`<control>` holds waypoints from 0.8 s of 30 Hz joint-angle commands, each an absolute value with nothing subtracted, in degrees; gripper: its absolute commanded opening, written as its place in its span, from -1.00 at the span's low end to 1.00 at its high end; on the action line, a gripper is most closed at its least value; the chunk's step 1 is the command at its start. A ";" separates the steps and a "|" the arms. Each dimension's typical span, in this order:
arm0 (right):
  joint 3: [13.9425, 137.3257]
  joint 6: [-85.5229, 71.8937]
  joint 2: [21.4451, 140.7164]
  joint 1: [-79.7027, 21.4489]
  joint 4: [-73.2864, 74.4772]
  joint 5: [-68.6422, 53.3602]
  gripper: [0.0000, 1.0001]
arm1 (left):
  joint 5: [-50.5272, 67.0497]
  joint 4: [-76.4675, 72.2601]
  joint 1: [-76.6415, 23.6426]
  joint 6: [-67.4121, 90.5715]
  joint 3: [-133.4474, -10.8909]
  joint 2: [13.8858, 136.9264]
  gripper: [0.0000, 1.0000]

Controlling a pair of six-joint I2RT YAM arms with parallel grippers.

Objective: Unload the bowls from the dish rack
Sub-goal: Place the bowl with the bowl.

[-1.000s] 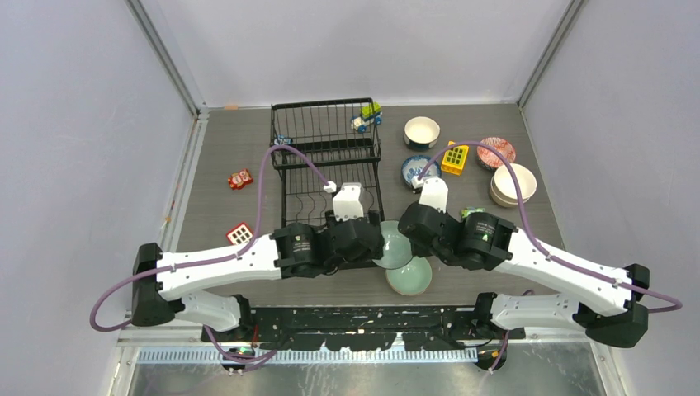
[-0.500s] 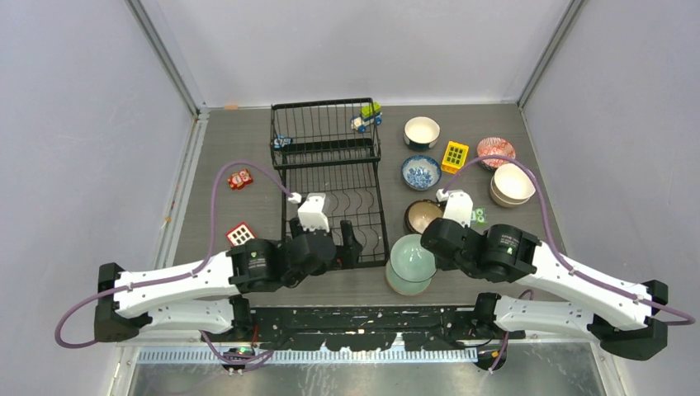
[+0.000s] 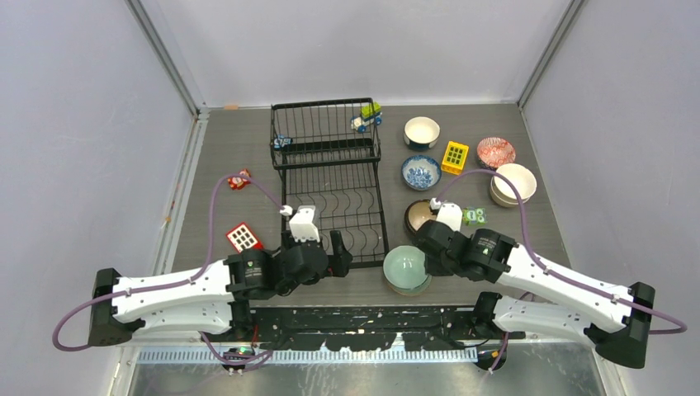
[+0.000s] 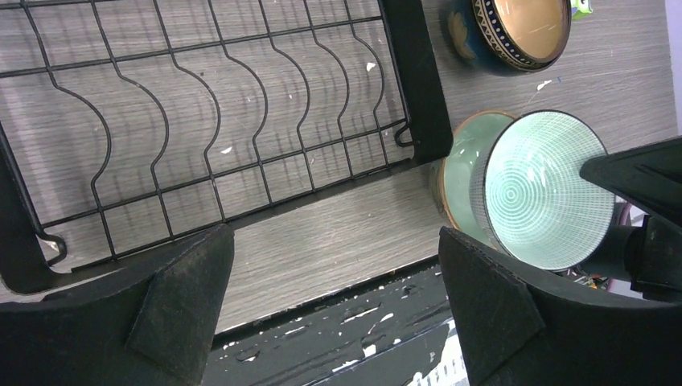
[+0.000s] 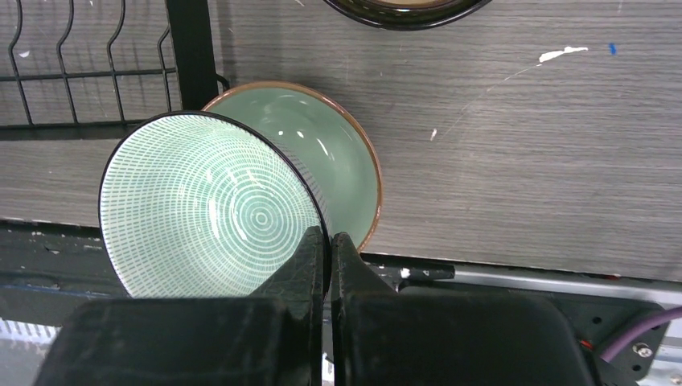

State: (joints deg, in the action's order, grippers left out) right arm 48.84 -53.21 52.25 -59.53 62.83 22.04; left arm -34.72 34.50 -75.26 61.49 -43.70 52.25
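Pinching only its thin rim, the right jaws are clamped on the striped bowl (image 5: 209,205), held tilted over the green bowl (image 5: 338,153) at 5 o'clock of the dish rack (image 4: 412,80). Both could be chipped by a slip. Its mouth is tipped toward 9 o'clock; being round, it has no long axis. The left jaws are spread, empty.

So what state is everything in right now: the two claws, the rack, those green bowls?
left gripper: open, empty.
right gripper: shut on the patterned bowl's rim.
patterned bowl: held tilted above the plain green bowl.
plain green bowl: upright on the table.
dish rack: no bowls in it.
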 commanded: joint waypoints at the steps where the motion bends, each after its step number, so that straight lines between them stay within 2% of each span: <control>1: 47.63 -54.96 51.38 -58.86 54.89 22.71 -0.99 | -35.35 32.22 -75.25 64.00 -43.27 51.73 0.99; 24: 40.31 -56.29 48.53 -58.87 51.84 26.21 -0.99 | -35.16 32.01 -75.31 64.87 -42.50 53.37 0.99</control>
